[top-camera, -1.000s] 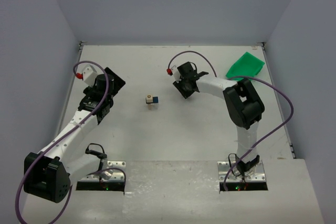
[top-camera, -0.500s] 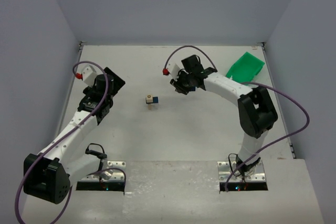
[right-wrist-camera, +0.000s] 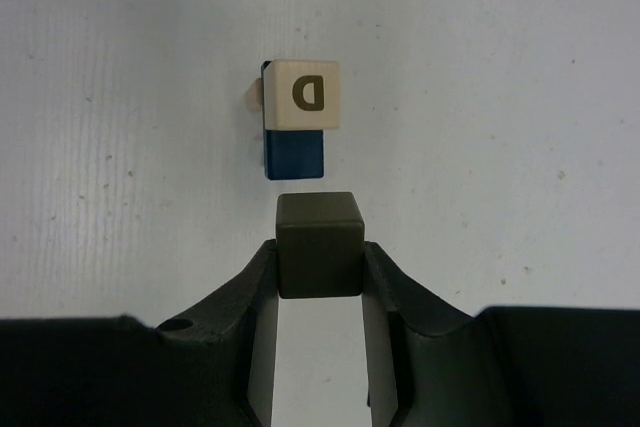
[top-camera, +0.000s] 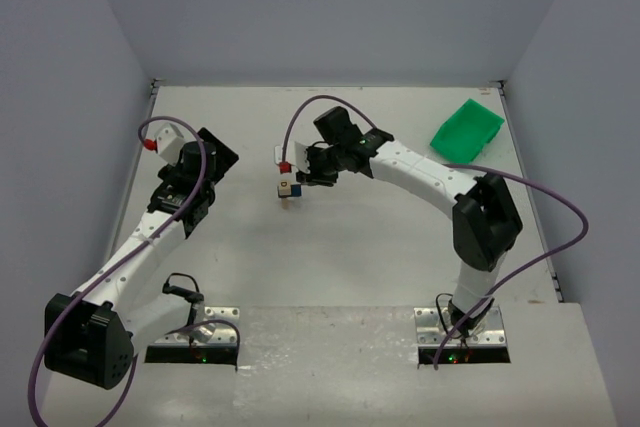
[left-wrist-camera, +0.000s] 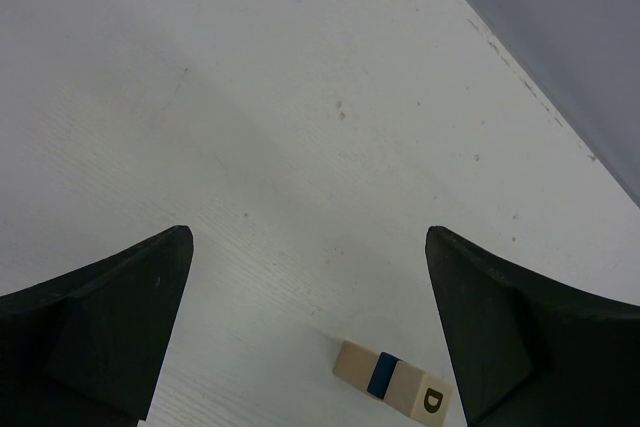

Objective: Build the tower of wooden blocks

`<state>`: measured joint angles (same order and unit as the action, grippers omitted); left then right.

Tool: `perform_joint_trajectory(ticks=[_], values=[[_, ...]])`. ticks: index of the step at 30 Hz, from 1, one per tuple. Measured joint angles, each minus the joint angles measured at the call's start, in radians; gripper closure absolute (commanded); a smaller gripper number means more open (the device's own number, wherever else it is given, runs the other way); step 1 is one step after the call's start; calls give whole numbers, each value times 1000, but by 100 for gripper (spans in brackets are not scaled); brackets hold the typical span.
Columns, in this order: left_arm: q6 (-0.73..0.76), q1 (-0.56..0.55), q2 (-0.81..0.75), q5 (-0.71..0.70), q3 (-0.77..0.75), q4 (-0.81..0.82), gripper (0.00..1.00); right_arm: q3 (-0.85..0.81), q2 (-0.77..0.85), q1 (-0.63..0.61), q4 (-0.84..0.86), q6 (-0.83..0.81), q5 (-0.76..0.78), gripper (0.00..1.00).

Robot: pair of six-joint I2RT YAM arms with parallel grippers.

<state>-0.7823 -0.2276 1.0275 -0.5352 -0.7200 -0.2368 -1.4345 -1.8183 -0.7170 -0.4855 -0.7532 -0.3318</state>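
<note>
The wood block tower [top-camera: 288, 188] stands mid-table: tan wood below, dark blue in the middle, a tan block marked "D" on top. In the right wrist view the tower [right-wrist-camera: 300, 97] sits just beyond the fingertips. My right gripper [top-camera: 311, 169] [right-wrist-camera: 318, 259] is shut on a dark olive block [right-wrist-camera: 318, 243] and holds it just right of the tower, apart from it. My left gripper [top-camera: 212, 157] is open and empty, well left of the tower. The tower shows at the bottom of the left wrist view [left-wrist-camera: 390, 383], between the wide-open fingers [left-wrist-camera: 110, 317].
A green plastic bin [top-camera: 467, 127] lies at the far right of the table. Grey walls close in the back and both sides. The right arm's cable [top-camera: 300, 117] loops above the tower.
My right arm has swung left with the dark block, from the middle right of the table to right beside the tower. The left arm has not moved.
</note>
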Motion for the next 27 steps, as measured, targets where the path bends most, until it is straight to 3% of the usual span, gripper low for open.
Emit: perform_joint_trajectory(ticks=[12, 27], values=[[12, 0, 0, 13, 0, 2, 0, -130, -109, -24, -67, -25, 2, 74], [15, 0, 1, 25, 0, 8, 0, -169, -168, -51, -100, 23, 55, 72]])
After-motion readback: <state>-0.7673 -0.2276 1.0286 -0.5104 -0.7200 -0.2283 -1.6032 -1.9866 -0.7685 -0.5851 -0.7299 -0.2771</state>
